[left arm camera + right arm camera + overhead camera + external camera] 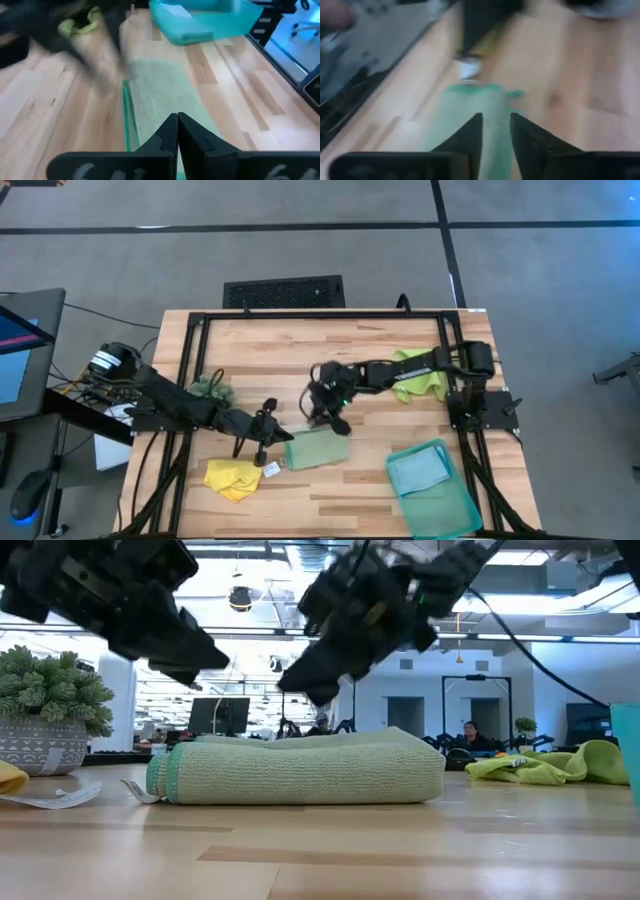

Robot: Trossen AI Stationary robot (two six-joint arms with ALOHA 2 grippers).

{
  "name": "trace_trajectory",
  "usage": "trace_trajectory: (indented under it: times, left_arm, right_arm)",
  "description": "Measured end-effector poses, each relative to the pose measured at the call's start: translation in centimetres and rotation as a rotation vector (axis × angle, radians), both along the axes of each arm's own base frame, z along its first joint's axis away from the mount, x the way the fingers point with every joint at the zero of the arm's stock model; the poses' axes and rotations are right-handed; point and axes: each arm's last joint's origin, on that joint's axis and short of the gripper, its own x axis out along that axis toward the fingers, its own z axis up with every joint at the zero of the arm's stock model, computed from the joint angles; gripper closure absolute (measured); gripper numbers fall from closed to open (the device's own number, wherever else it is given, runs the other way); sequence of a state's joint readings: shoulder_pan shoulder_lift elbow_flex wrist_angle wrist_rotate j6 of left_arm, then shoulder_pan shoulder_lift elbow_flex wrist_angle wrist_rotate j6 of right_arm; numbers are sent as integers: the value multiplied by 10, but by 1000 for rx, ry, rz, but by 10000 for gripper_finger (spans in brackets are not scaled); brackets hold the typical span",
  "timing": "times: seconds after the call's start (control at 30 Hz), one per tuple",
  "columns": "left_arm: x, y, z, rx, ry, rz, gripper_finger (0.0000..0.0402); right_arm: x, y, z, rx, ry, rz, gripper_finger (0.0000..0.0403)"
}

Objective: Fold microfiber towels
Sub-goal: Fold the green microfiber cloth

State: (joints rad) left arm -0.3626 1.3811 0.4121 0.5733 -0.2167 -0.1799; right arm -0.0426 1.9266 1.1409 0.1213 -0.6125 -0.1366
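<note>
Left gripper [262,448] closed; right gripper [330,420] slightly parted, both mid-table.

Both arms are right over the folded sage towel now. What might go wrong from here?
1. The right tool hangs, part open, at the sage towel's far edge; a careless move could drag the fold open.
2. The left tool, shut, sits by the towel's other end, close to the right arm; they might collide.
3. The yellow towel lies crumpled just beside the left arm and could get snagged.

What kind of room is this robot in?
Probably an office or lab. Behind the wooden table are ceiling lights, a monitor and a seated person.
</note>
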Motion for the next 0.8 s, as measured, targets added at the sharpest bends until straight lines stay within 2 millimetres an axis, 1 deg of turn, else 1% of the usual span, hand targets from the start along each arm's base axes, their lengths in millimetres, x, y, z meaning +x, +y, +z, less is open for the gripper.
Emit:
trace_trajectory:
  times: [0.1, 0.2, 0.23, 0.3, 0.37, 0.4, 0.5, 0.63, 0.73, 0.8]
  left_arm:
    - [9, 2, -12, -3, 1, 13, 401]
    - [13, 8, -29, 1, 77, 29, 401]
    - [14, 10, -35, -5, 107, 44, 401]
    - [14, 13, -46, -17, 167, 63, 401]
    - [14, 14, -56, -25, 222, 72, 401]
    - [14, 15, -61, -30, 247, 75, 401]
    - [14, 13, -66, -46, 273, 84, 401]
    - [13, 11, -67, -51, 284, 84, 401]
    - [12, 10, -63, -20, 262, 75, 401]
    - [14, 10, -54, 1, 228, 75, 401]
  right_arm:
    - [-12, 22, 1, -15, 86, 89, 330]
    - [-14, 37, -12, -46, 160, 93, 369]
    - [-17, 38, -16, -56, 203, 68, 382]
    - [-13, 39, -24, -84, 204, 18, 395]
    - [-17, 37, -30, -74, 243, -29, 392]
    - [-17, 36, -30, -55, 242, -49, 387]
    - [-15, 32, -25, -21, 196, -84, 378]
    - [-25, 29, -37, -16, 253, -115, 387]
    - [-31, 32, -45, -20, 226, -144, 397]
    - [-33, 32, -48, -14, 215, -152, 398]
